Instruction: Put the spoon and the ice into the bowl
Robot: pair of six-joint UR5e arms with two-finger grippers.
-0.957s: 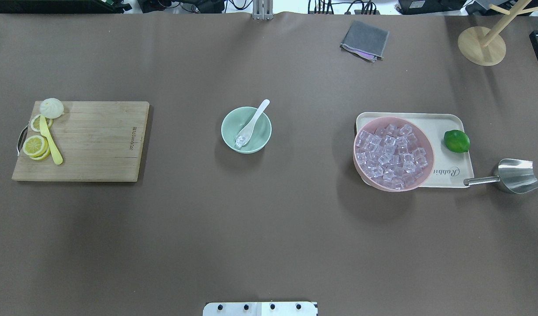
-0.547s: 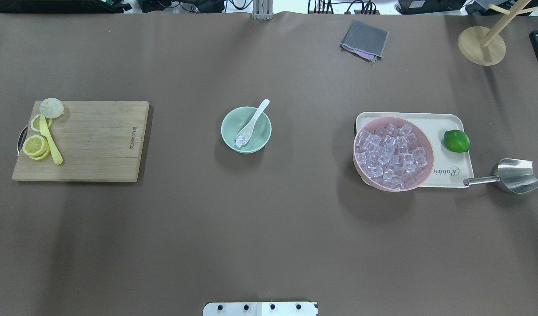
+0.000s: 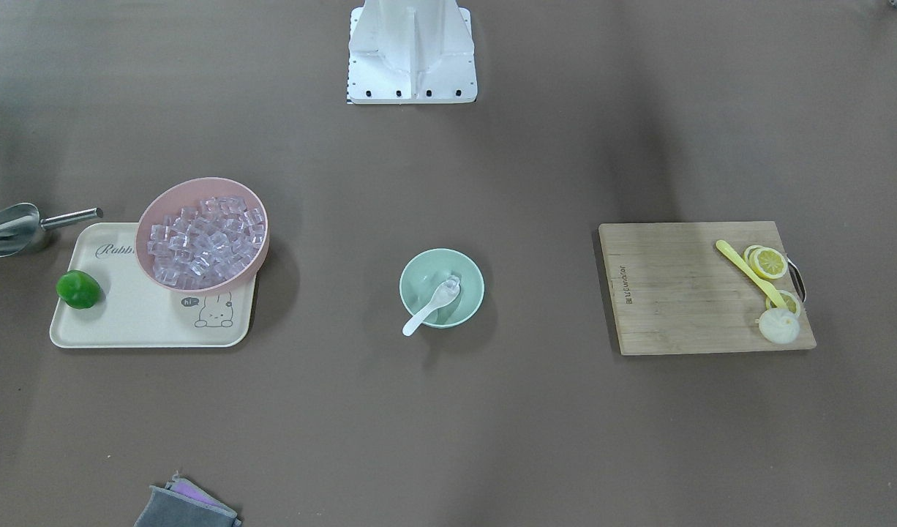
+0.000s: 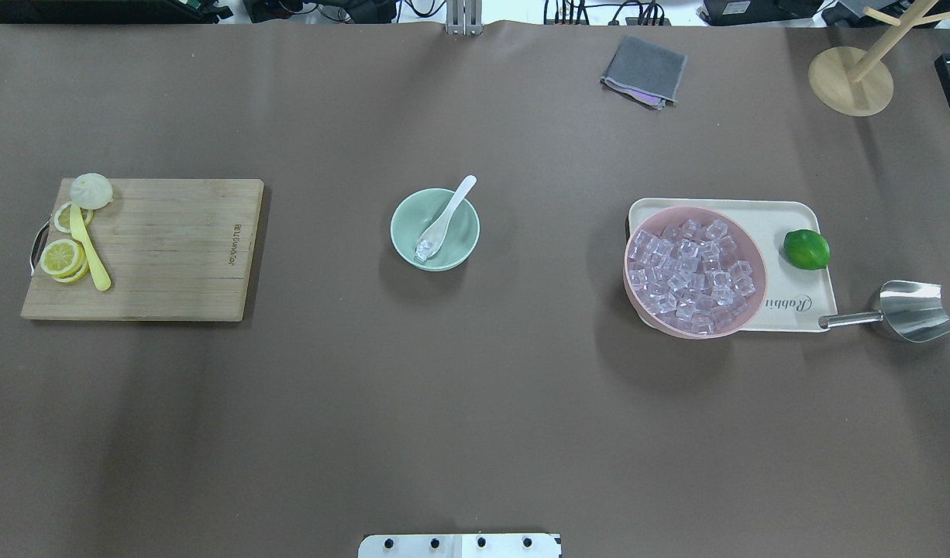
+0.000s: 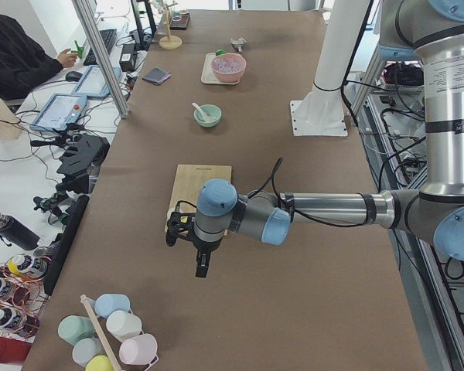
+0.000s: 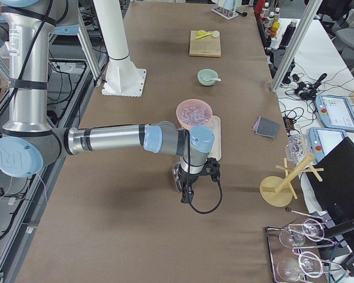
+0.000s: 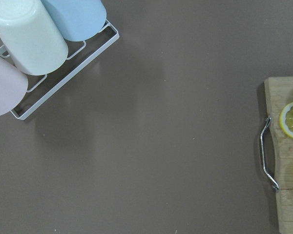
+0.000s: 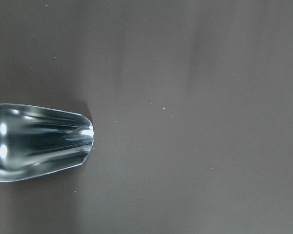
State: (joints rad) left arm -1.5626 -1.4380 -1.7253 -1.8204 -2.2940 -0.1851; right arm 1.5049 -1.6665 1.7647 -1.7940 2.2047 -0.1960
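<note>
Spoon [image 4: 446, 213] in bowl [image 4: 463, 236], mid-counter [image 4: 475, 403], handle over far rim; ice [image 4: 424, 249] in spoon's cup. Board [image 4: 173, 248], tray [image 4: 785, 217] well apart either side. L end effector [image 5: 202, 269] off board's end, R end effector [image 6: 186, 196] by metal scoop [image 4: 913, 310]; both empty; whether open or closed: cannot tell.

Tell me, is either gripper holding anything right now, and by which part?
Nothing visible. The left gripper and right gripper hang over the table with no object seen in them; the spoon lies in the bowl.
</note>
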